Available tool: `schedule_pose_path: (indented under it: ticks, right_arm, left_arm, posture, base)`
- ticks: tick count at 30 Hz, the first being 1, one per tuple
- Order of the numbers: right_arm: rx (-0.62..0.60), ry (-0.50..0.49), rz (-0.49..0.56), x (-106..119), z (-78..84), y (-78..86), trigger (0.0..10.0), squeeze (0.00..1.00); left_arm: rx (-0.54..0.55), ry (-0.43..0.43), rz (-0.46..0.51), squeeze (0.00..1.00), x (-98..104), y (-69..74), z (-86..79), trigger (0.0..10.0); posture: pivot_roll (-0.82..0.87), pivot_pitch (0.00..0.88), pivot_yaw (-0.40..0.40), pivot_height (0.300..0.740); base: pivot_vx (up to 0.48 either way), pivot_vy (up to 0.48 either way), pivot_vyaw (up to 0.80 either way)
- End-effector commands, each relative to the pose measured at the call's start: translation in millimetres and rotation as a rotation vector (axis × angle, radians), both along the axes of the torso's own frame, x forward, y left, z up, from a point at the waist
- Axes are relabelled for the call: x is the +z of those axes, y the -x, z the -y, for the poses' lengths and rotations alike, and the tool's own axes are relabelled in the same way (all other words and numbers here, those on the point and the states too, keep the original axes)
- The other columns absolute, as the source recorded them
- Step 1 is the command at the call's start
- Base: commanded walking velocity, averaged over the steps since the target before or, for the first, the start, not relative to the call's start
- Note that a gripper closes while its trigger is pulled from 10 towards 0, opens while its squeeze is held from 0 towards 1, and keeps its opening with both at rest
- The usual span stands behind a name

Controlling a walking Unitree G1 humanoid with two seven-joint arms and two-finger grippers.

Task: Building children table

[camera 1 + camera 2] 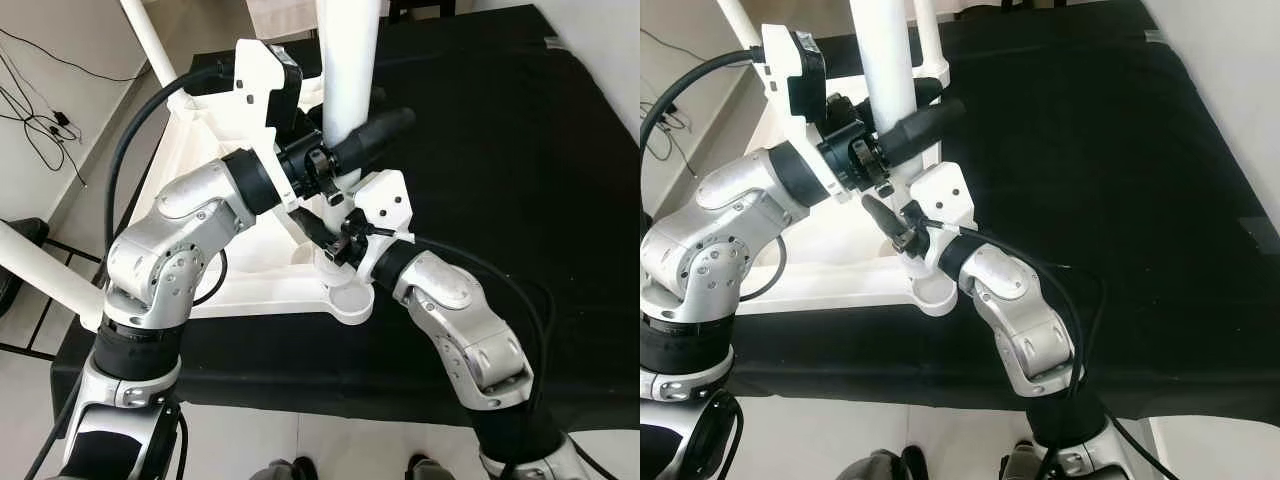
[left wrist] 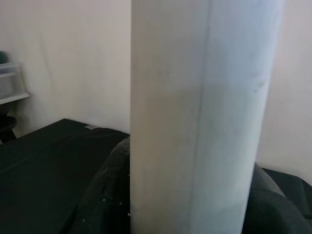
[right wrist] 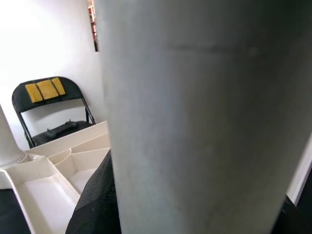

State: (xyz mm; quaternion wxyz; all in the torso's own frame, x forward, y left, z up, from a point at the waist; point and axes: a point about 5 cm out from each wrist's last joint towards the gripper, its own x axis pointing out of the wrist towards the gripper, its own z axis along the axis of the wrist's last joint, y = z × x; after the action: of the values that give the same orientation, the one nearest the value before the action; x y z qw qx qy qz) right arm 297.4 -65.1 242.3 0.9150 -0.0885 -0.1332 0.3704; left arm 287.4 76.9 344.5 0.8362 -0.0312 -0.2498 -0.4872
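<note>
White table leg [image 1: 350,60] (round, upright), both grippers' fingers [image 1: 385,128] clasping it

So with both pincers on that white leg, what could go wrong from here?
The white leg stands upright over the tabletop's corner socket, held by the left pincer and right pincer. If the two pull unevenly, the leg may tilt and bind in the socket. The upturned tabletop lies near the black surface's edge and could slide off.

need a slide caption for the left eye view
Both grippers, left gripper and right gripper, clasp an upright white table leg on the upturned white tabletop.
</note>
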Motion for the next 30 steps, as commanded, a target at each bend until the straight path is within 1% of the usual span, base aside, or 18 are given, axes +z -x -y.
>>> schedule_pose_path:
  ticks: [1, 3, 6, 7, 8, 9, 12, 15, 18, 19, 20, 21, 25, 26, 27, 28, 29, 30]
  right_arm:
    - [0.117, 0.048, 0.041, -2, -18.6, 11.2, 10.0, 0.00]
    - [0.114, 0.069, 0.059, -1, -18.0, 9.3, 10.0, 0.00]
    - [0.101, 0.092, 0.069, 5, -15.6, -2.5, 10.0, 0.00]
    - [0.130, 0.064, 0.028, 10, -13.9, -6.8, 10.0, 1.00]
    - [0.130, 0.064, 0.028, 10, -13.9, -6.8, 10.0, 1.00]
    - [0.202, 0.041, -0.038, 16, -12.1, -11.0, 10.0, 1.00]
    - [0.230, 0.046, -0.056, 18, -11.6, -12.2, 10.0, 1.00]
    - [0.362, 0.057, -0.119, 26, -10.6, -18.4, 10.0, 1.00]
    - [0.428, 0.084, -0.140, 26, -11.9, -17.0, 10.0, 0.94]
    - [0.498, 0.130, -0.174, 23, -13.8, -13.5, 10.0, 0.15]
    - [0.498, 0.130, -0.174, 23, -13.8, -13.5, 10.0, 0.15]
    - [0.545, 0.181, -0.211, 19, -16.1, -10.1, 10.0, 0.00]
    - [0.608, 0.190, -0.296, 15, -22.7, -5.7, 10.0, 0.00]
    - [0.633, 0.166, -0.311, 16, -26.4, -3.8, 9.1, 0.00]
    - [0.633, 0.166, -0.311, 16, -26.4, -3.8, 9.1, 0.00]
    - [0.656, 0.141, -0.320, 17, -28.9, -2.7, 4.9, 0.00]
    - [0.656, 0.141, -0.320, 17, -28.9, -2.7, 4.9, 0.00]
    - [0.677, 0.124, -0.322, 19, -30.1, -1.6, 0.0, 0.00]
  left_arm:
    - [0.032, 0.015, -0.010, 0.00, 2, -4.0, -3.4, 0.0]
    - [0.035, 0.016, -0.006, 0.00, 3, -4.1, -3.6, 0.0]
    - [0.030, 0.021, 0.018, 0.00, 9, -4.5, -5.8, 0.0]
    - [0.012, 0.018, 0.023, 0.00, 10, -4.1, -6.7, 0.0]
    - [0.012, 0.018, 0.023, 0.00, 10, -4.1, -6.7, 0.0]
    - [-0.049, -0.003, 0.039, 0.00, 12, -0.5, -7.1, 0.0]
    - [-0.081, -0.015, 0.046, 0.00, 12, 1.6, -6.8, 0.0]
    - [-0.283, -0.019, 0.013, 0.00, 12, 9.0, -4.2, 0.0]
    - [-0.339, -0.042, 0.010, 0.00, 9, 10.8, -2.7, 0.0]
    - [-0.396, -0.061, -0.001, 0.00, 7, 12.2, -0.8, 0.0]
    - [-0.396, -0.061, -0.001, 0.00, 7, 12.2, -0.8, 0.0]
    - [-0.438, -0.093, 0.009, 0.00, 4, 13.7, 1.7, 0.0]
    - [-0.516, -0.118, 0.027, 0.00, 3, 17.9, 6.7, 0.0]
    - [-0.541, -0.122, 0.038, 0.00, 4, 19.8, 9.1, 0.0]
    - [-0.541, -0.122, 0.038, 0.00, 4, 19.8, 9.1, 0.0]
    - [-0.562, -0.124, 0.045, 0.00, 5, 21.2, 11.0, 0.0]
    - [-0.562, -0.124, 0.045, 0.00, 5, 21.2, 11.0, 0.0]
    - [-0.578, -0.125, 0.048, 0.00, 5, 22.2, 12.9, 0.0]
  posture:
    - [-0.07, 0.166, 0.148, 0.740]
    - [-0.07, 0.161, 0.146, 0.740]
    - [-0.07, 0.137, 0.140, 0.740]
    - [-0.07, 0.132, 0.137, 0.740]
    - [-0.07, 0.132, 0.137, 0.740]
    - [-0.07, 0.127, 0.134, 0.740]
    - [-0.07, 0.126, 0.132, 0.740]
    - [-0.07, 0.115, 0.122, 0.740]
    - [-0.07, 0.111, 0.117, 0.740]
    - [-0.07, 0.111, 0.114, 0.740]
    - [-0.07, 0.111, 0.114, 0.740]
    - [-0.07, 0.111, 0.111, 0.740]
    - [-0.07, 0.110, 0.107, 0.740]
    - [-0.07, 0.111, 0.107, 0.740]
    - [-0.07, 0.111, 0.107, 0.740]
    - [-0.07, 0.111, 0.107, 0.740]
    - [-0.07, 0.111, 0.107, 0.740]
    - [-0.07, 0.111, 0.107, 0.740]
  base:
    - [0.000, 0.000, 0.00]
    - [0.000, 0.000, 0.00]
    - [0.000, 0.000, 0.00]
    - [0.000, 0.000, 0.00]
    - [0.000, 0.000, 0.00]
    - [0.000, 0.000, 0.00]
    - [0.000, 0.000, 0.00]
    - [0.000, 0.000, 0.00]
    - [0.000, 0.000, 0.00]
    - [0.000, 0.000, 0.00]
    - [0.000, 0.000, 0.00]
    - [0.000, 0.000, 0.00]
    - [0.000, 0.000, 0.00]
    - [0.000, 0.000, 0.00]
    - [0.000, 0.000, 0.00]
    - [0.000, 0.000, 0.00]
    - [0.000, 0.000, 0.00]
    - [0.000, 0.000, 0.00]
